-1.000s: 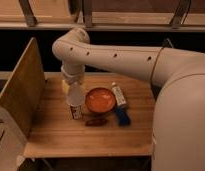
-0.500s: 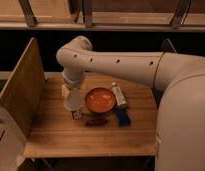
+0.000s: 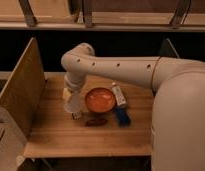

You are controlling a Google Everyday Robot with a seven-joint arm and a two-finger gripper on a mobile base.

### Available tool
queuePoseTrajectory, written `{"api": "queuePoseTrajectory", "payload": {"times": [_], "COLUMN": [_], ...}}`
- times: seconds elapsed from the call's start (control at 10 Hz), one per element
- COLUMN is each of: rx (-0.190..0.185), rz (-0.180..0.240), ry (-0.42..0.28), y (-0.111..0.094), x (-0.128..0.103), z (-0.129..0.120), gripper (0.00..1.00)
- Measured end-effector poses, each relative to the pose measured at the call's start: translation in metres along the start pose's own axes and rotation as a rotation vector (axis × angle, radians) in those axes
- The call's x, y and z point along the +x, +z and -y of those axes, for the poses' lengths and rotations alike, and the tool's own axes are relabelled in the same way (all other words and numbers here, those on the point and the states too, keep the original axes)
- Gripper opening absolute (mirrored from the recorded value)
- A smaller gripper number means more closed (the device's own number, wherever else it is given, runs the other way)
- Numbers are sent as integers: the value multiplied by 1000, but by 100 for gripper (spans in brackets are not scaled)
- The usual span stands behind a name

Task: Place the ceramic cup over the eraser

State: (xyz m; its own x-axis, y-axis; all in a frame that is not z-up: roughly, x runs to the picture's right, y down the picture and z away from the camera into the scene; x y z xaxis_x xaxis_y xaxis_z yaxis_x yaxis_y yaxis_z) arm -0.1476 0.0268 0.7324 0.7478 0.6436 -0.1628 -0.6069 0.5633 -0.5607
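Camera view shows the tool closed on one small white ceramic cup, directly above one dark rectangular eraser, beside one orange bowl.

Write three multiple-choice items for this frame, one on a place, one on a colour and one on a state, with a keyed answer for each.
1. Where is the wide orange bowl relative to the small white ceramic cup?
A. To the cup's right in the camera view
B. To the cup's left
C. Stacked on the cup

2. What colour is the small block lying right of the bowl near the table's front?
A. Green
B. Blue
C. Yellow

3. What is the gripper doing?
A. Open, far above the table
B. Resting in the bowl
C. Shut on the cup, left of the bowl

Answers:
1 A, the bowl sits beside the cup on its right.
2 B, the block is plainly blue.
3 C, the cup hangs at the arm's end, just above the small dark eraser.
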Motion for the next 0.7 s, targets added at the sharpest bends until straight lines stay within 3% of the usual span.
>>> {"api": "queuePoseTrajectory", "payload": {"times": [0.4,0.6,0.7], "rx": [-60,-95,-94], "rz": [10,-9,-6], "ry": [-27,-26,-26], "y": [39,52,51], "x": [-9,-4,-5], "z": [1,-5,-5], "gripper": [0,0,0]}}
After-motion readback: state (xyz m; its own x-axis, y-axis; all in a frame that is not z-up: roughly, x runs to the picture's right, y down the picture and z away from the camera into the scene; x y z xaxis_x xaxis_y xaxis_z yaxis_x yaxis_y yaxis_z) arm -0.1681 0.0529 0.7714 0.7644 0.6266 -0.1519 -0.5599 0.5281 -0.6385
